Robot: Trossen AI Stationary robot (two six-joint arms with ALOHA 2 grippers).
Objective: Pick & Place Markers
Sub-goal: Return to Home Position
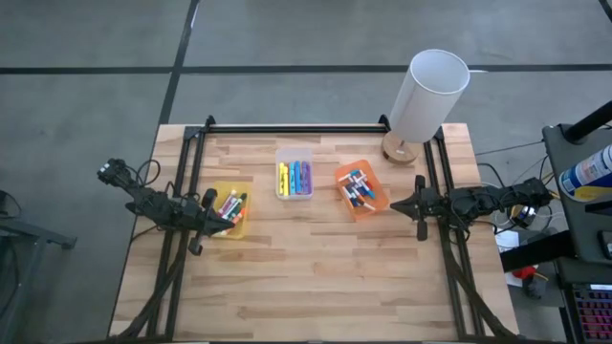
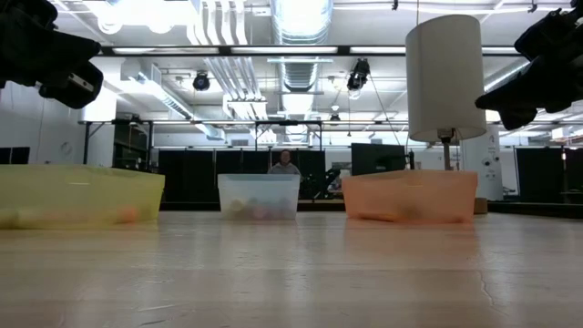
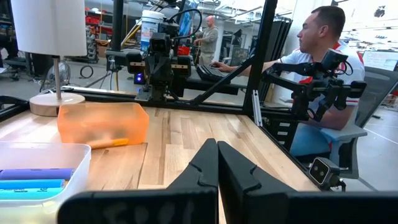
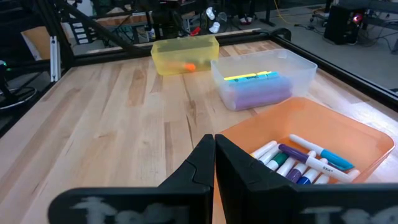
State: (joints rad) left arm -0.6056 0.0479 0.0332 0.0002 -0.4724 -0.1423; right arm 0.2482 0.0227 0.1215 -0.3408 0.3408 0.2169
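Observation:
All markers lie in three bins on the table. The yellow bin (image 1: pixel 229 208) at the left holds mixed markers (image 1: pixel 230 204). The clear bin (image 1: pixel 294 175) in the middle holds yellow, blue and purple highlighters (image 4: pixel 252 78). The orange bin (image 1: pixel 361 189) at the right holds slim white-barrelled markers (image 4: pixel 305 163). My left gripper (image 1: pixel 212 200) is shut and empty, above the yellow bin's left side. My right gripper (image 1: pixel 418 204) is shut and empty, just right of the orange bin; its fingers show in its wrist view (image 4: pixel 214 144).
A white-shaded lamp (image 1: pixel 426 100) on a round wooden base stands at the table's far right corner. Black frame rails (image 1: pixel 287 127) run along the far edge and both sides. A seated person (image 3: pixel 323 68) is beyond the table. The near half of the table (image 1: pixel 306 277) is bare wood.

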